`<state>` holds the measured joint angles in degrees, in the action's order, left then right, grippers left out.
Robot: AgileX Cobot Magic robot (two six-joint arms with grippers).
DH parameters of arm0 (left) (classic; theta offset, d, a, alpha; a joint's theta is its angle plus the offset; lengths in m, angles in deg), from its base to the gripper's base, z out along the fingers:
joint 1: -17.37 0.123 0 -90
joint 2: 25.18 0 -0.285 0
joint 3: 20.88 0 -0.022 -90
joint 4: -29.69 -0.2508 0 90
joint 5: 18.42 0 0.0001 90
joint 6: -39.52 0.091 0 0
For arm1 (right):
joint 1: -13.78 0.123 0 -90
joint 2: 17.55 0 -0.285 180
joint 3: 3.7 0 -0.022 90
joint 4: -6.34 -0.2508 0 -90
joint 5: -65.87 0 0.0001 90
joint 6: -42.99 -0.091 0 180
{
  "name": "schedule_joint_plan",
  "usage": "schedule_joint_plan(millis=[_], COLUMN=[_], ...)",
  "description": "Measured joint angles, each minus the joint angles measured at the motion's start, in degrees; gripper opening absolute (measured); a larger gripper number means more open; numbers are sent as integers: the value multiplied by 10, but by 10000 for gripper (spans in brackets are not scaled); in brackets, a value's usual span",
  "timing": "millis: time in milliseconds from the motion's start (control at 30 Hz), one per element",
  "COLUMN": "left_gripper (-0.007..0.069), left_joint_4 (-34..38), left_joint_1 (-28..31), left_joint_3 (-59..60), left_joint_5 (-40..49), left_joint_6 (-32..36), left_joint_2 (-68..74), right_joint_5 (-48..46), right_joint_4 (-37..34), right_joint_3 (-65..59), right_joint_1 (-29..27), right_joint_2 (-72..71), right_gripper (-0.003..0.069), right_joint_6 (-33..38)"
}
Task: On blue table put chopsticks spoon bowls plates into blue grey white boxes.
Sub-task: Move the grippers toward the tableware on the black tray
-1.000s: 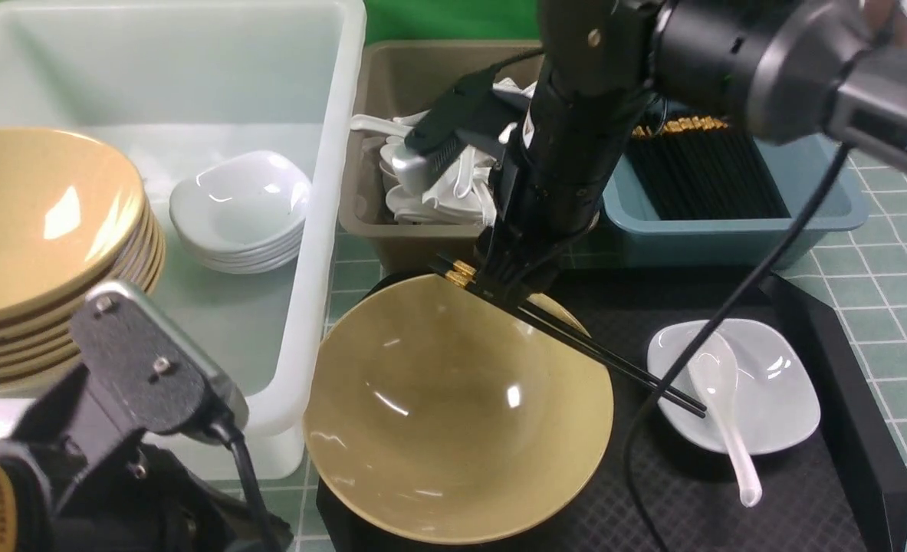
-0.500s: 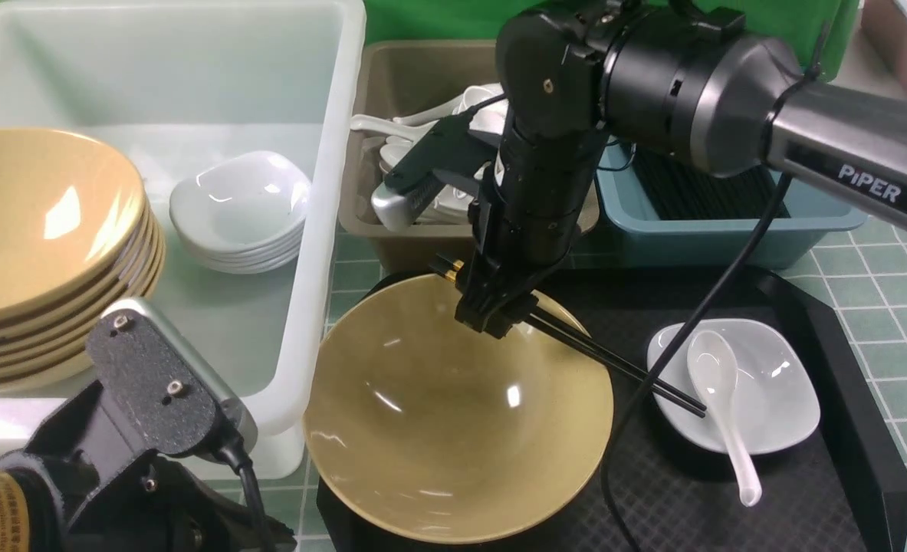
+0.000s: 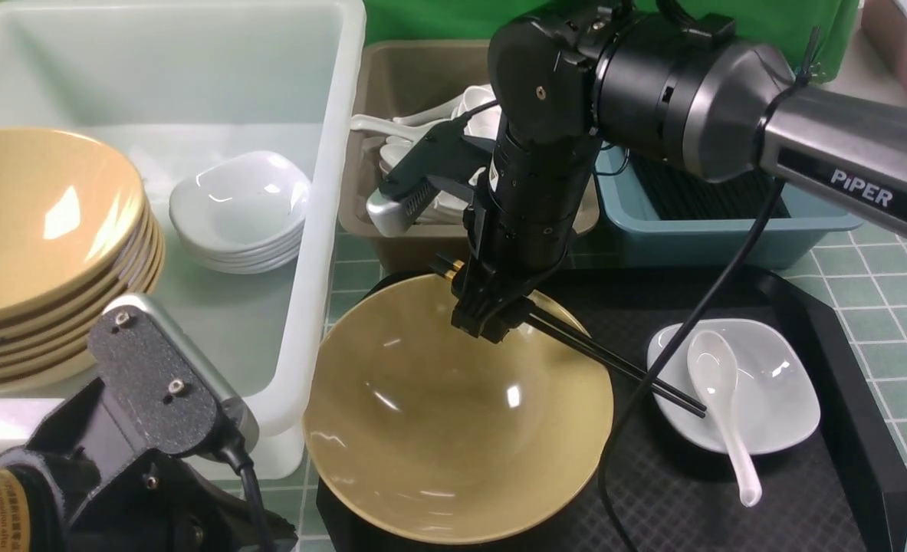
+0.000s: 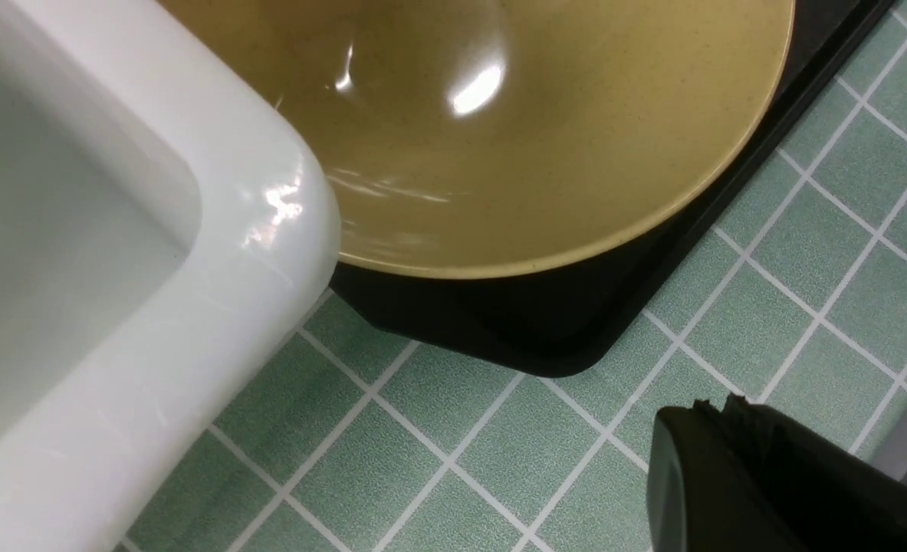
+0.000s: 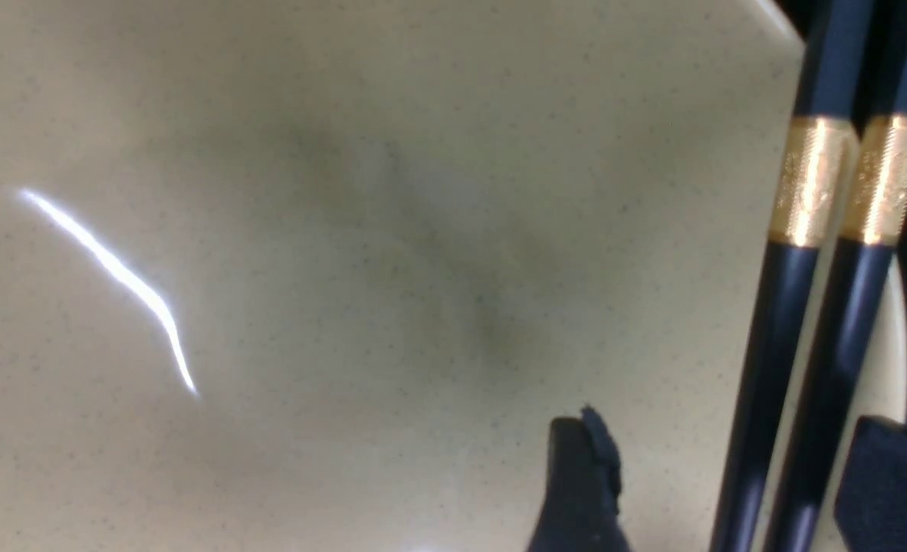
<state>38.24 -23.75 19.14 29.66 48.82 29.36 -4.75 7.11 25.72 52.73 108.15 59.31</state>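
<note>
Chopsticks (image 3: 614, 360) run between the wide-open fingers of the right end effector (image 3: 488, 320), not clamped. They lie across the far rim of a tan bowl (image 3: 438, 429), gold bands at the rim, thin tips on a white plate (image 3: 779, 406) that holds a spoon (image 3: 718, 379). Bowl and plate sit on a black tray (image 3: 844, 429) on the table (image 3: 905, 322). Behind stand a white tub (image 3: 330, 153) with a bowl stack (image 3: 31, 222) and a plate stack (image 3: 238, 207), a grey bin (image 3: 395, 84) and a blue bin (image 3: 714, 234). Left end effector (image 4: 760, 475) is closed, nothing seen in it, over the table by the tub corner.
</note>
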Motion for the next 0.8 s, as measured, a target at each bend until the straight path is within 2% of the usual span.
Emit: schedule_joint_plan(millis=[333, 467, 600, 800], left_gripper=[1, 1, 1, 1], left_joint_4=[0, 0, 0, 0], left_joint_1=[0, 0, 0, 0], left_joint_3=[0, 0, 0, 0], left_joint_5=[0, 0, -2, -54], left_joint_6=[0, 2, 2, -13], left_joint_2=[0, 0, 0, 1], right_joint_5=[1, 1, 0, 0], right_joint_4=[1, 1, 2, 8], right_joint_3=[0, 0, 3, 46], right_joint_1=[0, 0, 0, 0], right_joint_2=[15, 15, 15, 15], right_gripper=[456, 337, 173, 169], right_joint_6=[-3, -16, -26, -28])
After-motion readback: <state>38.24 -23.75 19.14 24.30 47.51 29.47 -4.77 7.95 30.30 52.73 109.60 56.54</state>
